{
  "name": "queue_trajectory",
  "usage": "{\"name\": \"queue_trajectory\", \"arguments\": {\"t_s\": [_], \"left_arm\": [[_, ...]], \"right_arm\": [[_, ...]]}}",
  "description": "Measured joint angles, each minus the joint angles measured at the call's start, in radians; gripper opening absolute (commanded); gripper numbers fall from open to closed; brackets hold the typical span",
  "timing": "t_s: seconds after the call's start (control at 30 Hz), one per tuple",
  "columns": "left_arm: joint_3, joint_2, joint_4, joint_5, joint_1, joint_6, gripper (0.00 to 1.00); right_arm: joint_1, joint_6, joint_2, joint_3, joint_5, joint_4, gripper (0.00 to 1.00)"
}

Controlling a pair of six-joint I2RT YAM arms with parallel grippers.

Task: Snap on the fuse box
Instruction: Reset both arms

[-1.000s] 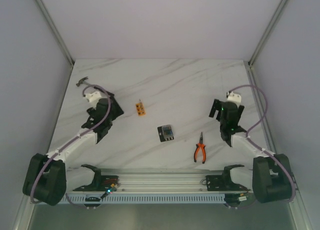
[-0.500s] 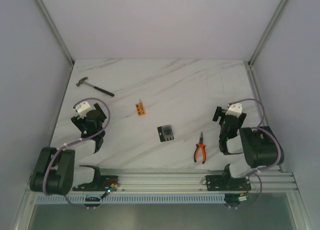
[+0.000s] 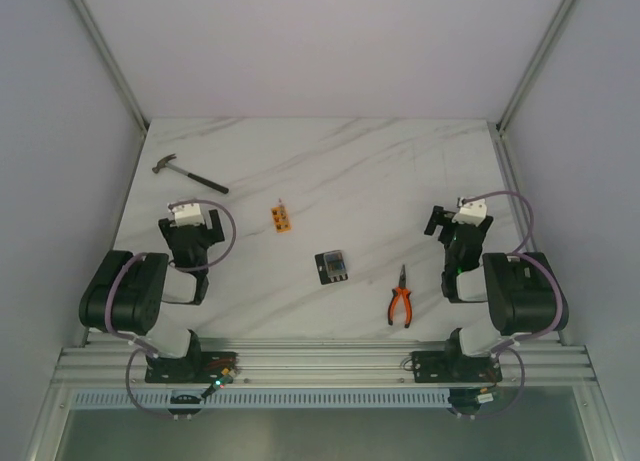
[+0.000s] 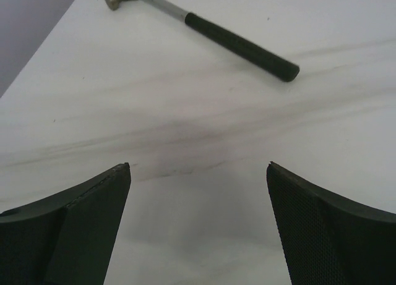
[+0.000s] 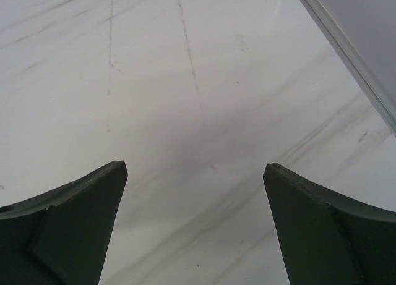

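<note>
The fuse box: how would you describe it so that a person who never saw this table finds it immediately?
On the white marble table, look near the middle. The fuse box lies there, just left of the orange-handled pliers and nearer than the small orange block. It alone is black and square, with bluish parts on top.
</note>
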Motion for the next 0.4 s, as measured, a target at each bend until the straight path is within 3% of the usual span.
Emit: {"name": "queue_trajectory", "arguments": {"t_s": [0.4], "left_arm": [[0.013, 0.0, 0.043, 0.079, 0.014, 0.019, 1.0]], "right_arm": [[0.0, 0.0, 0.0, 0.0, -0.011, 0.0, 1.0]]}}
